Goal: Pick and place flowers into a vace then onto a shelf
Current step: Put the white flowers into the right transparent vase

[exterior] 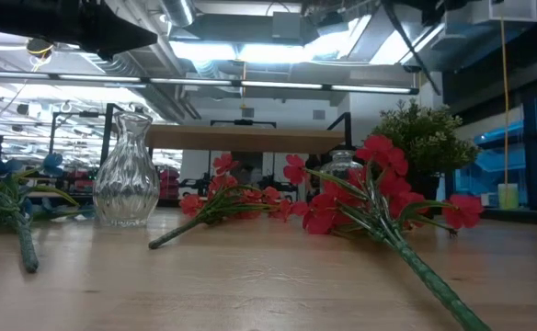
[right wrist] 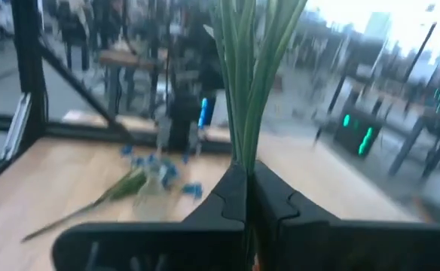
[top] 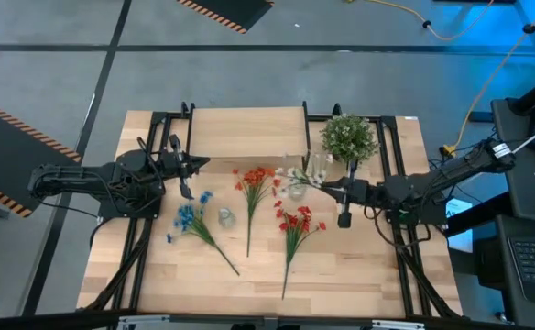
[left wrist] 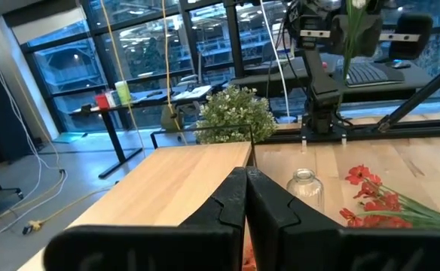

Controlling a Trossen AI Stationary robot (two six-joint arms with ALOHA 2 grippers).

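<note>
- Left gripper (top: 187,168): fingers pressed together on nothing, as the left wrist view shows. It hovers near the worktop's left edge, beside the shelf's left end, and takes no part in the work at hand.
- Blue sprig (top: 190,219): lies flat left of centre, blooms toward the left edge, stem trailing toward the front edge.
- Glass vase (top: 225,218): stands upright just right of the blue blooms, empty as far as can be seen. It lies well apart from the right gripper, toward the worktop's left; the right arm is still the one holding a flower.
- Shelf (top: 249,131): spans the middle of the rear edge, nothing visible on its top.
- Orange-red sprig (top: 252,185): lies at centre, blooms toward the shelf, stem pointing to the front edge.
- Red sprig (top: 295,223): lies right of centre, same orientation.
- White sprig (top: 297,178): clamped in the right gripper (top: 327,189), its long axis roughly upright, blooms up. Judgement: the stem is already base-down, ready to be lowered into a vase's neck.
- Bushy green plant (top: 348,137): stands at the rear right, not involved.
- Hard to make out: a second clear glass object near the white blooms cannot be identified; the right wrist view shows only green stem above closed fingers, blooms cut off.
</note>
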